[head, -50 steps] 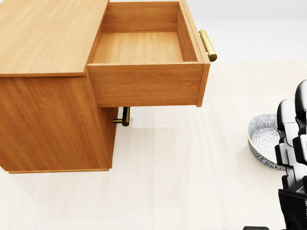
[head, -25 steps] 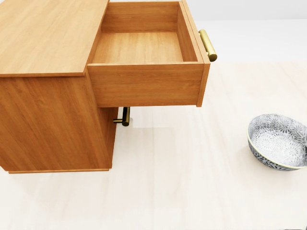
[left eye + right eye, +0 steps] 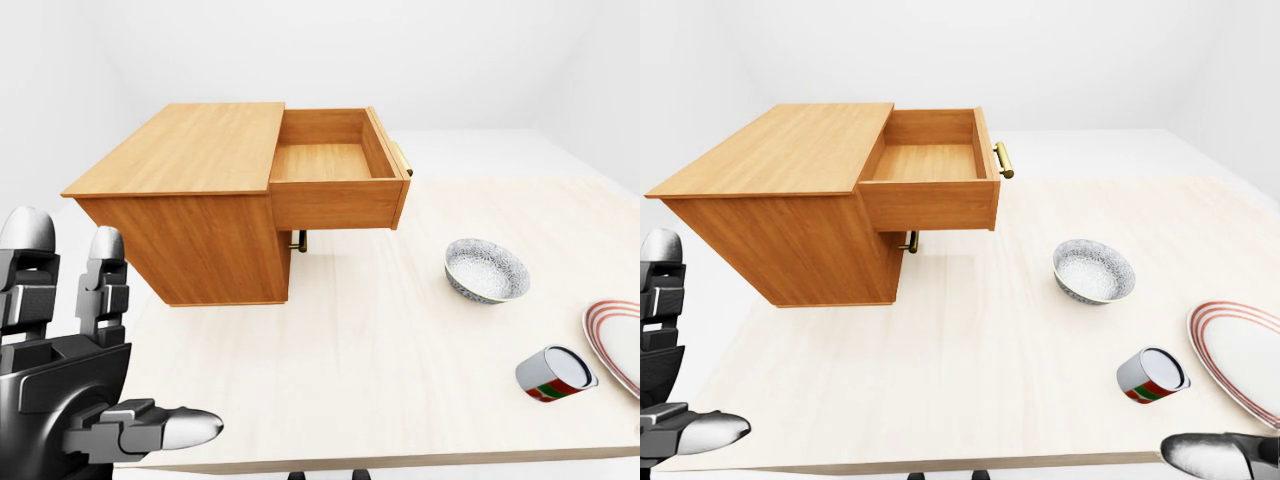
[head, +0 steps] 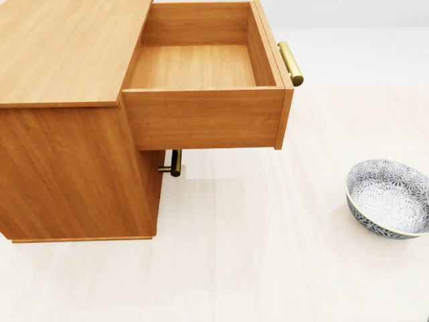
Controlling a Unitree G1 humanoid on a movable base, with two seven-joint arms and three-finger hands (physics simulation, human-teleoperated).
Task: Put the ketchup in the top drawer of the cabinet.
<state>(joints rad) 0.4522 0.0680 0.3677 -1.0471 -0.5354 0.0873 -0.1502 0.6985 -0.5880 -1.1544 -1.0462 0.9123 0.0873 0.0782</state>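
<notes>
No ketchup bottle shows in any view. The wooden cabinet (image 3: pixel 190 150) stands at the table's upper left. Its top drawer (image 4: pixel 201 67) is pulled out to the right, and nothing lies inside it. A brass handle (image 4: pixel 290 63) runs along the drawer's right face. My left hand (image 3: pixel 110 330) rises at the bottom left of the left-eye view, open, fingers up and thumb out, holding nothing. Of my right hand only one fingertip (image 3: pixel 1220 455) shows, at the bottom right of the right-eye view.
A patterned bowl (image 4: pixel 389 194) sits on the pale table (image 3: pixel 370 330), right of the cabinet. A mug stands upright lower right, beside a red-rimmed plate (image 3: pixel 1240 350). A second brass handle (image 4: pixel 174 163) sticks out under the open drawer.
My right hand, at the right edge of the head view one second ago, has dropped out of it and uncovered the bowl. Cabinet and drawer have not moved.
</notes>
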